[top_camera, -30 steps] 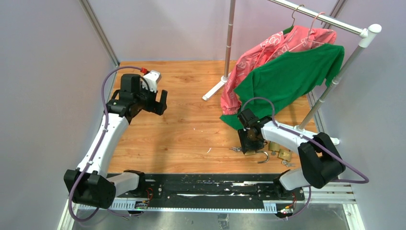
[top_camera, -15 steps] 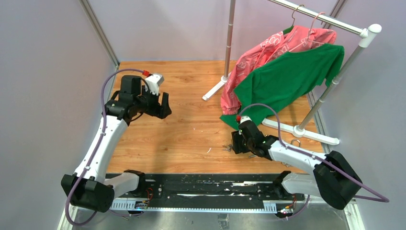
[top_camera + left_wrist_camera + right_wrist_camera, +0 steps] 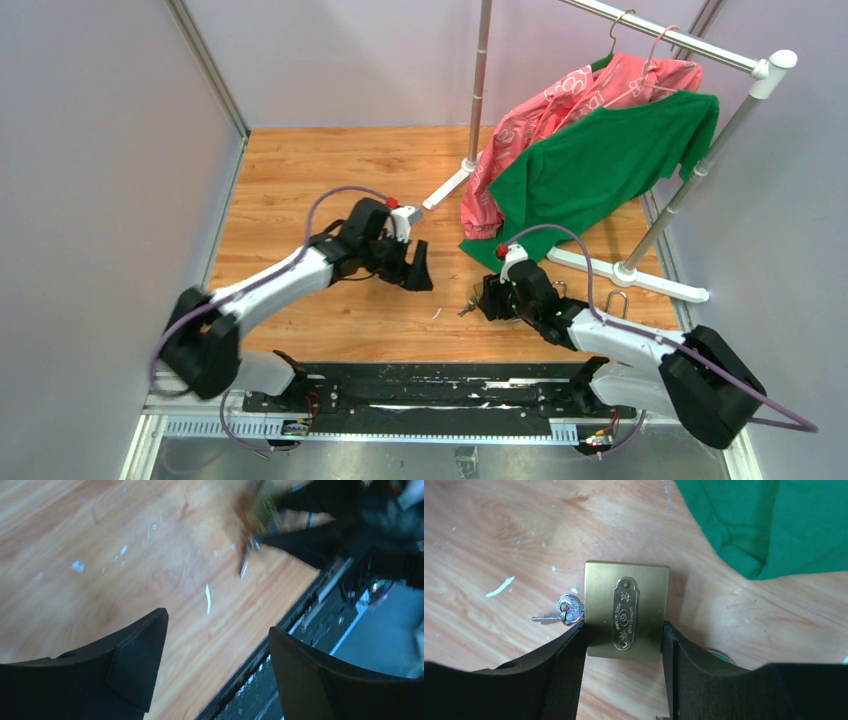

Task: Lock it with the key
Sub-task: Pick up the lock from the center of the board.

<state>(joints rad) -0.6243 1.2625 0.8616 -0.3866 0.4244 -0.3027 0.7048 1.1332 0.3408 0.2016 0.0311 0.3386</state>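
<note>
The brass padlock (image 3: 626, 611) is near the front of the wooden desk (image 3: 499, 530), clamped by its sides in the right gripper (image 3: 624, 630). Ringed keys (image 3: 566, 609) touch its left edge, and a green shirt (image 3: 774, 520) lies beyond. The left gripper (image 3: 217, 630) hovers nearby, spread wide and holding nothing.

The fingers (image 3: 559, 670) grip the brass padlock (image 3: 626, 610); keys (image 3: 566, 607) seemingly inserted at left.

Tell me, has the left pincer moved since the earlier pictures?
Yes. The left pincer moved rightward, away from the left wall and toward the rack's white foot.
</note>
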